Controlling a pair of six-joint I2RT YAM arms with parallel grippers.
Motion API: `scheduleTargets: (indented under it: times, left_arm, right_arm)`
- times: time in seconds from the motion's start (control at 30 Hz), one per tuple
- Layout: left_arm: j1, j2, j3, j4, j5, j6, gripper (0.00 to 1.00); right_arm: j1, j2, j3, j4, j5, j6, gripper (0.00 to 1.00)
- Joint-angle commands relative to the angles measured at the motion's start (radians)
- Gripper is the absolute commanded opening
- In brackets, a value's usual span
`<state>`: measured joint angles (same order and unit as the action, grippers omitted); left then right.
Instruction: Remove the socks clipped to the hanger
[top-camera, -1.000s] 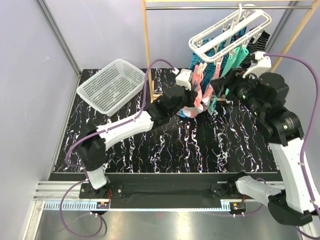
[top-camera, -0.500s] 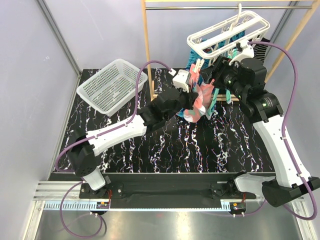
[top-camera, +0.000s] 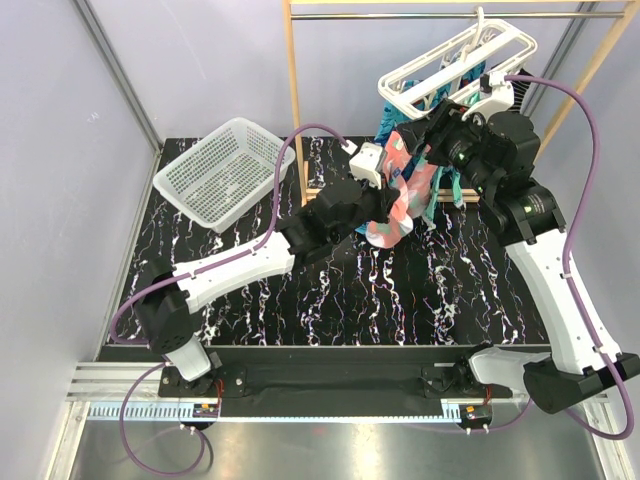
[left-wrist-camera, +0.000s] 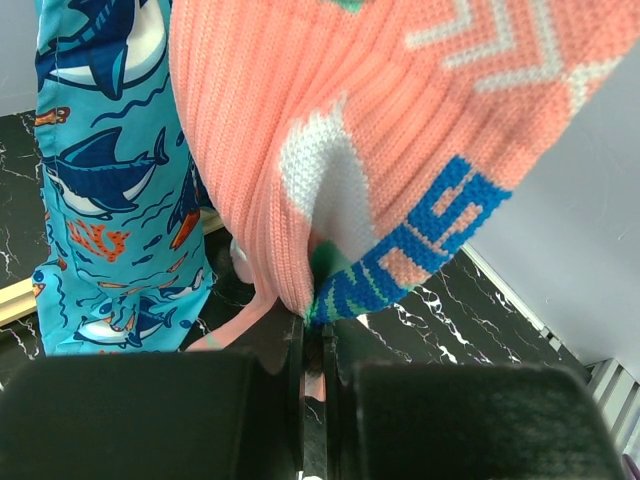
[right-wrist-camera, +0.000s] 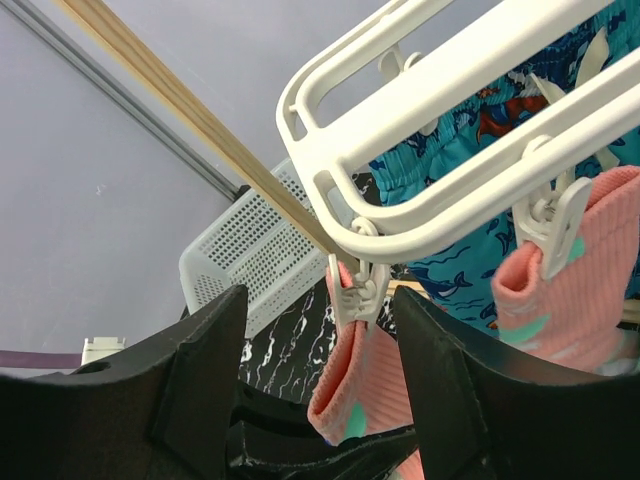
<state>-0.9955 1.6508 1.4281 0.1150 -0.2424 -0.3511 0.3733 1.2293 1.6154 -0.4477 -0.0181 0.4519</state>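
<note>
While the left claw (left-wrist-camera: 312, 345) is pinched tight on the lower edge of a coral-pink sock (left-wrist-camera: 330, 120), the right claw (right-wrist-camera: 318, 300) stands wide (gripping nothing) just under the white hanger (right-wrist-camera: 450, 90), a sock-bearing clip (right-wrist-camera: 352, 290) framed between its fingers (right-wrist-camera: 200, 370).

Spread right fingers (right-wrist-camera: 200, 370) flanking dangling clip (right-wrist-camera: 357, 296), hanger (right-wrist-camera: 450, 75) close overhead, wooden rack (right-wrist-camera: 200, 115) behind.

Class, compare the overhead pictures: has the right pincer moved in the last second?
Yes. The right pincer has shifted left, nearer the wooden post, and now sits up at the hanger and its clips.
</note>
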Motion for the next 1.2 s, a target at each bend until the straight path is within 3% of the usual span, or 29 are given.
scheduleTargets:
  times: [0.0, 0.47, 0.73, 0.93, 1.03, 1.17]
  left_arm:
    - [-0.008, -0.034, 0.014, 0.081, 0.009, 0.014, 0.00]
    - [-0.022, -0.057, 0.012, 0.086, 0.012, -0.006, 0.00]
    - [-0.026, -0.068, -0.001, 0.092, 0.012, -0.011, 0.00]
    - [-0.029, -0.072, -0.012, 0.094, 0.011, -0.014, 0.00]
    - [-0.031, -0.075, -0.014, 0.094, 0.011, -0.014, 0.00]
    - [-0.031, -0.074, -0.014, 0.095, 0.008, -0.012, 0.00]
  right_arm:
    - [0.004, 0.009, 0.006, 0.064, 0.009, 0.001, 0.67]
    - [0.004, 0.001, -0.043, 0.109, 0.058, 0.030, 0.64]
    - [0.006, -0.014, -0.100, 0.208, 0.038, 0.037, 0.52]
    - [0.006, -0.025, -0.140, 0.265, 0.058, 0.041, 0.56]
    - [0.006, -0.028, -0.143, 0.271, 0.063, 0.041, 0.51]
    - [0.004, -0.033, -0.149, 0.296, 0.069, 0.041, 0.56]
